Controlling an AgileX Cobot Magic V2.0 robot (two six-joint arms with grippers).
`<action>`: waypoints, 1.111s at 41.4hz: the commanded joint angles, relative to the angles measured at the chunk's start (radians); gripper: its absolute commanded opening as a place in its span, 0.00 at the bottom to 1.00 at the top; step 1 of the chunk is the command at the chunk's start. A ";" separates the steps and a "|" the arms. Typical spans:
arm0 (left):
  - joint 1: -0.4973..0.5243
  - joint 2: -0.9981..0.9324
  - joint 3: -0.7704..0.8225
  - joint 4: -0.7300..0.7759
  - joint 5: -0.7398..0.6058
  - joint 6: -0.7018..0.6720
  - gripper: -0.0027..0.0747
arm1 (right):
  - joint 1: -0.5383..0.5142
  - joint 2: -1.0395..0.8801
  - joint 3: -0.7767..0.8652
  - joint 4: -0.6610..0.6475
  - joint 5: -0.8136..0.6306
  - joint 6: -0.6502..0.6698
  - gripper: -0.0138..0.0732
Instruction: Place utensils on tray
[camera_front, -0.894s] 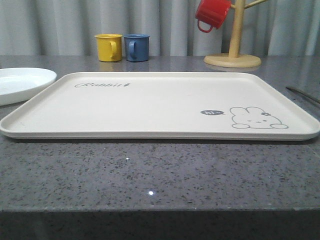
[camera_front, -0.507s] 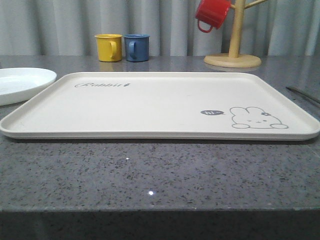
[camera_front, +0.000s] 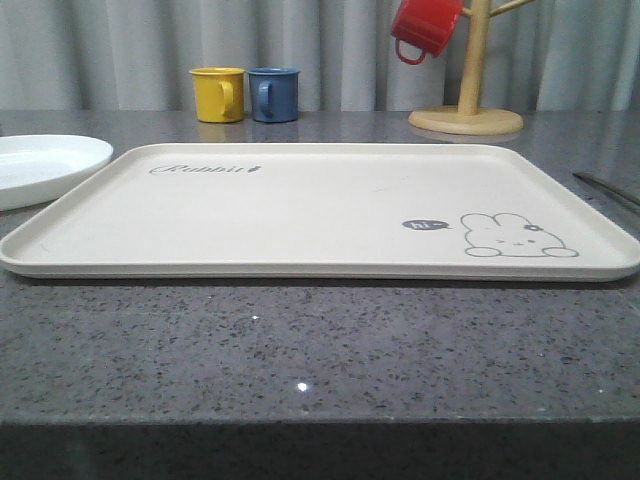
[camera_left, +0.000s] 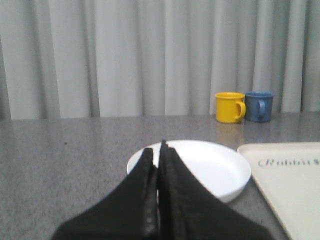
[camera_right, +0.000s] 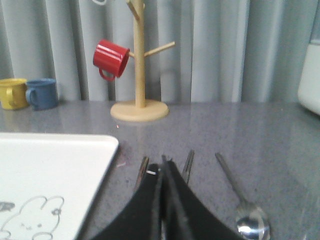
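Note:
The cream tray (camera_front: 320, 215), with its "Rabbit" lettering and rabbit drawing, lies flat in the middle of the table, and nothing is on it. The silver utensils lie on the grey table to the right of it. A long-handled spoon (camera_right: 234, 186) lies there, and two thin metal handles (camera_right: 143, 170) (camera_right: 188, 165) show on either side of my right gripper (camera_right: 162, 167), which is shut just above them. One utensil end (camera_front: 605, 188) shows at the right edge of the front view. My left gripper (camera_left: 159, 149) is shut, in front of the white plate (camera_left: 215, 167), holding nothing.
The round white plate (camera_front: 45, 165) sits left of the tray. A yellow cup (camera_front: 217, 95) and a blue cup (camera_front: 273, 95) stand at the back. A wooden mug tree (camera_front: 468, 90) with a red cup (camera_front: 425, 28) stands back right. A white object (camera_right: 310, 75) is far right.

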 joint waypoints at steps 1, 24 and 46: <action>-0.009 -0.003 -0.141 -0.007 -0.051 -0.009 0.01 | -0.006 0.008 -0.149 -0.003 0.021 -0.009 0.08; -0.009 0.365 -0.712 0.079 0.522 -0.009 0.01 | -0.006 0.403 -0.560 -0.003 0.432 -0.009 0.08; -0.009 0.533 -0.573 0.076 0.542 -0.009 0.01 | -0.006 0.605 -0.559 -0.003 0.529 -0.009 0.13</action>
